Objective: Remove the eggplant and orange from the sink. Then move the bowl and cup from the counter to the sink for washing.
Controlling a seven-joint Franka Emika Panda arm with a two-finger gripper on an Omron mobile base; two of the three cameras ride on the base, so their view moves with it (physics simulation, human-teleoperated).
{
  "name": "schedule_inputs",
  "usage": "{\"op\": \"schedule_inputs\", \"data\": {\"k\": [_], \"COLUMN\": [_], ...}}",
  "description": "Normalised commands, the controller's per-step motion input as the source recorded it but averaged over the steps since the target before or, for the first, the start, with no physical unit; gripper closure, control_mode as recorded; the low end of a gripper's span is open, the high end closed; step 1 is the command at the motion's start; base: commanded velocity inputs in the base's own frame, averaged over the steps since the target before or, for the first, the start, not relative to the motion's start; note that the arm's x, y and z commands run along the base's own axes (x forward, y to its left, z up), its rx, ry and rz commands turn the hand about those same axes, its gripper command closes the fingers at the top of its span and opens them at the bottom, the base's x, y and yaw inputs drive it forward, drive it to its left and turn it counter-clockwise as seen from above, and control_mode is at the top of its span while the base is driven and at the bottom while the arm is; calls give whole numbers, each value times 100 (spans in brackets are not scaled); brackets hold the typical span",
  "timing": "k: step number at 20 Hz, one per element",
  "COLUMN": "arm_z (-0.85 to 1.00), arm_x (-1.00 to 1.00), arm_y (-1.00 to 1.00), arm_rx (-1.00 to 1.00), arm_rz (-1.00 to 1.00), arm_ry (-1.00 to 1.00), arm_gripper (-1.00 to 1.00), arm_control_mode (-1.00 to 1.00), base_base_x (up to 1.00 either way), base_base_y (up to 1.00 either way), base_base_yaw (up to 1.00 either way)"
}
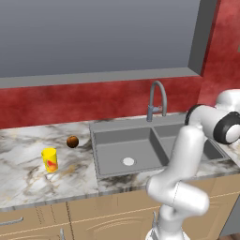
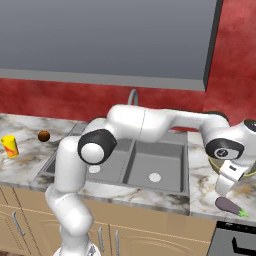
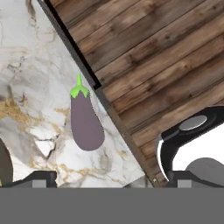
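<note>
1. Marble, white with brown veins, covers the desk (image 1: 28,173); red wall behind, wood floor (image 3: 166,65) below.
2. Grey sink (image 1: 112,140), both basins bare.
3. Dull orange (image 1: 72,141) and yellow cup (image 1: 49,159) lie left of it.
4. Smooth purple eggplant (image 3: 86,122) lies near the desk edge under the gripper (image 3: 109,179), fingers wide apart.

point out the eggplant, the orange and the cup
eggplant (image 3: 86,124), hand view, middle of its purple body
orange (image 1: 72,141), left base view, centre of the ball
cup (image 1: 49,160), left base view, its yellow side
</note>
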Motion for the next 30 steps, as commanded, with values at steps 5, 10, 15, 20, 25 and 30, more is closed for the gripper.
{"op": "schedule_inputs", "data": {"k": [5,10,15,20,25,30], "arm_z": [19,14,14,13,6,0], "arm_x": [-1,8,17,12,9,6], "arm_y": [26,23,23,27,26,27], "arm_rx": [-3,-8,-12,-16,-10,-1], "arm_rz": [8,7,5,0,-10,-19], "arm_ry": [-25,-18,-9,-1,1,0], "arm_gripper": [-100,-100,-100,-100,-100,-100], "arm_control_mode": [-100,-100,-100,-100,-100,-100], "base_base_x": [0,0,0,0,0,0], "base_base_y": [0,0,0,0,0,0], "base_base_yaw": [0,0,0,0,0,0]}}
